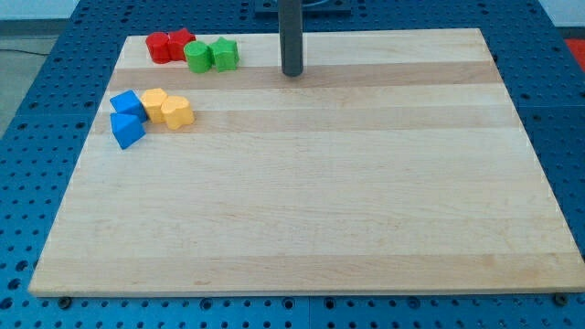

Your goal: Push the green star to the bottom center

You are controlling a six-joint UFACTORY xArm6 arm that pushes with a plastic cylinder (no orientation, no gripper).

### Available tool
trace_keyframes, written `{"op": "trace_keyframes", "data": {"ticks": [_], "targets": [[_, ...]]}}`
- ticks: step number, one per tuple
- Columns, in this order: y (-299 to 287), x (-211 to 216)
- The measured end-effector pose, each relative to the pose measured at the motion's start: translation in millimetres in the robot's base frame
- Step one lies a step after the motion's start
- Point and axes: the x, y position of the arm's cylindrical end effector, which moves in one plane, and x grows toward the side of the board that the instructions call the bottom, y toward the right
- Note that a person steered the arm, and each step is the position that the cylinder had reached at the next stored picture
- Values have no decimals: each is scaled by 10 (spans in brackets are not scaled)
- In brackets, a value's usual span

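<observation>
The green star sits near the view's top left of the wooden board, touching a round green block on its left. My tip rests on the board near the top edge, to the right of the green star and apart from it.
Two red blocks, a round one and a star, lie left of the green pair. Further down at the left are two blue blocks and two yellow blocks. A blue pegboard surrounds the board.
</observation>
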Motion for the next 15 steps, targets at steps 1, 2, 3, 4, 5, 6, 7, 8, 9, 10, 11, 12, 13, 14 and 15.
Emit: {"op": "trace_keyframes", "data": {"ticks": [1,2,3,4,5,6,7,8,9,10,11,12,13,14,15], "targets": [[0,82],[5,352],[-20,-31],[-211,-631],[-714,-858],[-1175,-687],[-1053,-317],[-506,-47],[-762,123],[-831,-281],[-1330,-435],[-1397,-102],[-965,175],[-353,218],[-116,613]]}}
